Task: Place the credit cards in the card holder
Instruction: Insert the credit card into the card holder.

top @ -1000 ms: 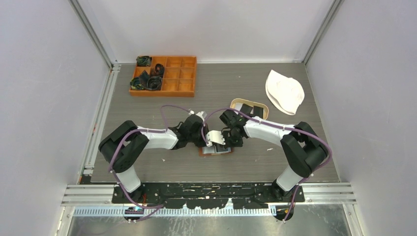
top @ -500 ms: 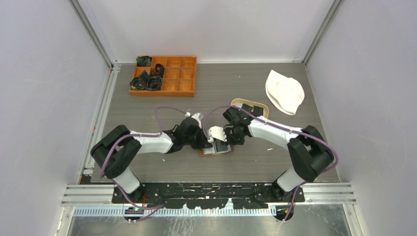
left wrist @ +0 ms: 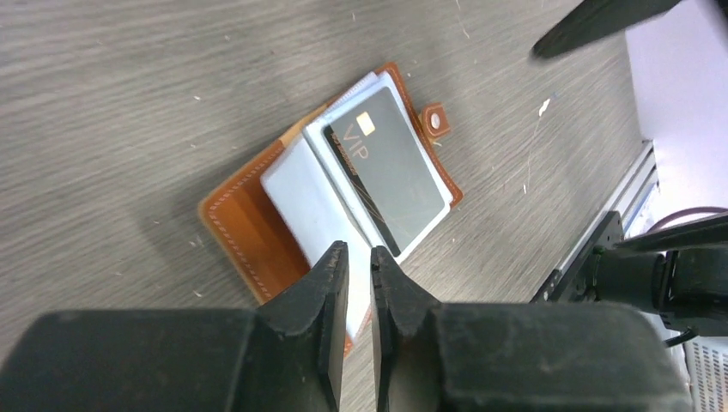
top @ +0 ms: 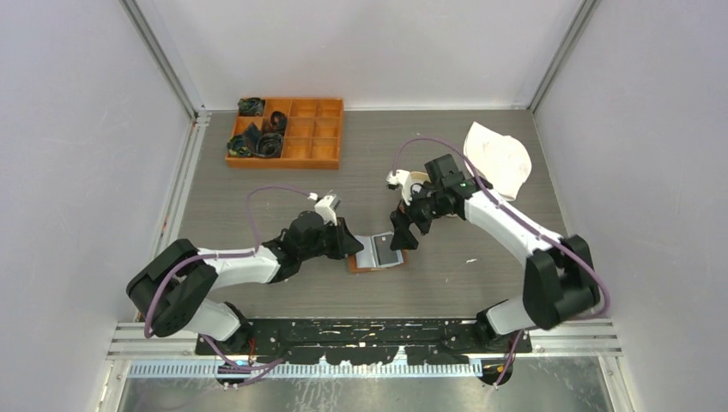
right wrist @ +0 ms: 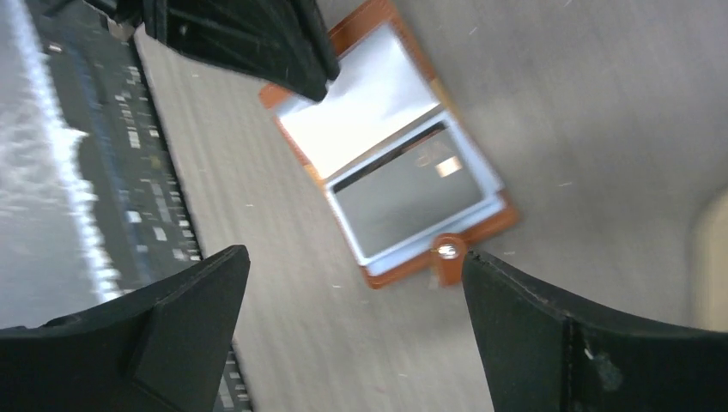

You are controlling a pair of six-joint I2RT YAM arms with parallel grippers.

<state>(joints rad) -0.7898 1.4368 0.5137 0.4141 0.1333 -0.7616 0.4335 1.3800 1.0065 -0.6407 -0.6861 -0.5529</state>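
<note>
Card holder lies open (black card inside), left gripper barely parted, right gripper spread wide.

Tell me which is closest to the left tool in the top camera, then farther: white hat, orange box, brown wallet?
1. brown wallet, lying open right beside the left tool.
2. orange box, at the far left.
3. white hat, at the far right.

Grey wood-grain table — bears: orange compartment box, far left, dark rolled bundles in its left cells; white cloth hat, far right; tan oval tray — near the hat, partly hidden.
</note>
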